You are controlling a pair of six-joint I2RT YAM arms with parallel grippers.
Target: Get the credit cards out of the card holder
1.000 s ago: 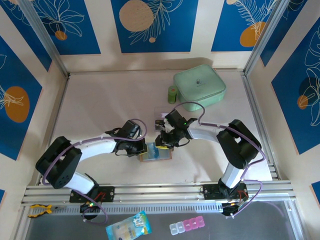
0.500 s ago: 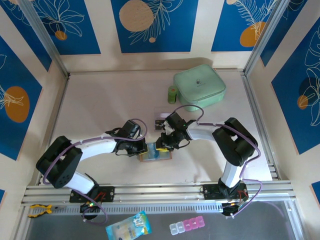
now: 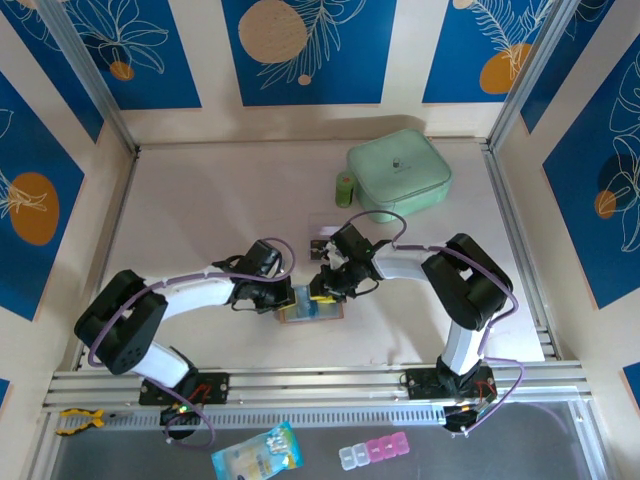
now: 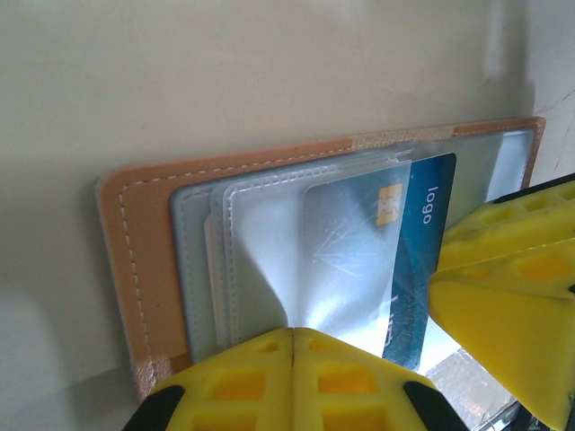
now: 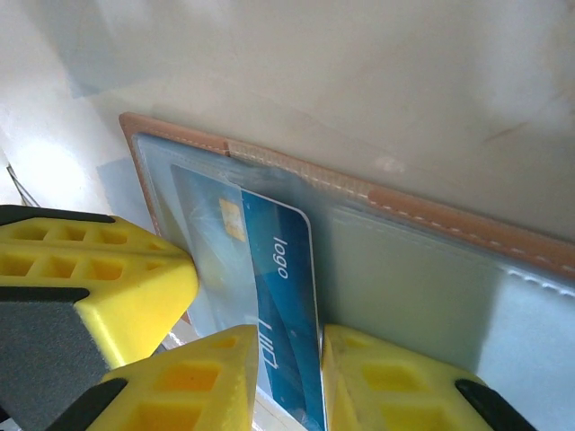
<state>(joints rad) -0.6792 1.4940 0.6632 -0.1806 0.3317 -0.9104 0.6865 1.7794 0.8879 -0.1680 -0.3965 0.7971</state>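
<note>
Left fingers (image 4: pixel 269 364): you have them pressed together, tips at the nearest edge of the open card holder (image 4: pixel 135 242). The holder lies flat on the surface (image 4: pixel 269 72), directly between your two sets of fingers. Right fingers (image 5: pixel 235 364): open around a blue card (image 5: pixel 269 269), one finger on each side of it. The card's far end sits under the holder's clear pocket.

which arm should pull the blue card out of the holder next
Right. The right end effector flanks the blue card at its exposed edge; the left end effector is shut, resting on the card holder, apparently pinning it.
</note>
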